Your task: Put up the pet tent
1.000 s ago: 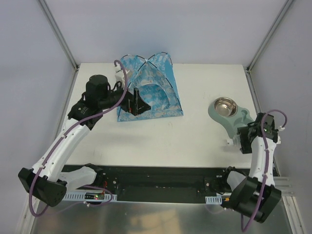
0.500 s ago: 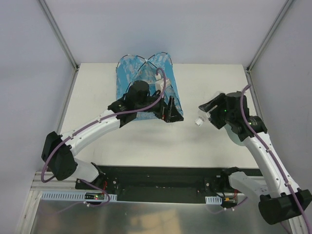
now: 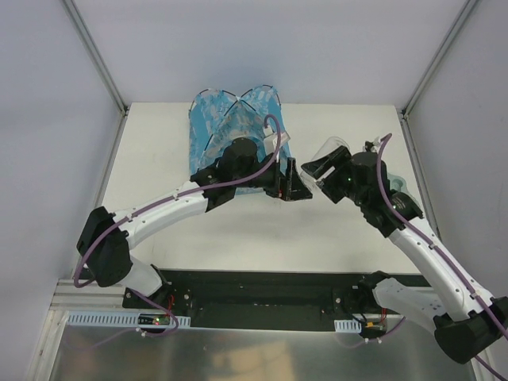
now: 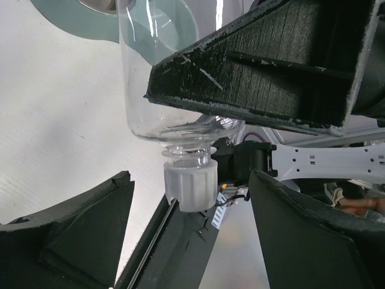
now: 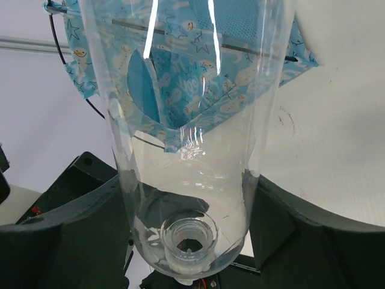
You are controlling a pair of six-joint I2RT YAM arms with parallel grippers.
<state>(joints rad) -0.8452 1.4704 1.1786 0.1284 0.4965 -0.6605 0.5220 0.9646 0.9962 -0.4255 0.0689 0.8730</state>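
The pet tent [image 3: 230, 119] of blue printed fabric with thin black crossing poles stands at the back centre of the table. It also shows in the right wrist view [image 5: 71, 55], partly through a bottle. My right gripper [image 3: 337, 171] is shut on a clear plastic bottle [image 3: 327, 157], which fills the right wrist view [image 5: 192, 138]. My left gripper [image 3: 292, 182] is open just right of the tent. Its fingers [image 4: 72, 232] stand on either side of the bottle's white cap [image 4: 190, 186] without touching it.
A teal bowl stand [image 3: 399, 189] sits at the right of the table, mostly hidden behind my right arm; its edge shows in the left wrist view [image 4: 72, 15]. The black rail [image 3: 254, 298] runs along the near edge.
My right arm has come from the bowl stand leftward with the bottle in its grip. My left gripper has moved right, from the tent's front to the bottle's cap.
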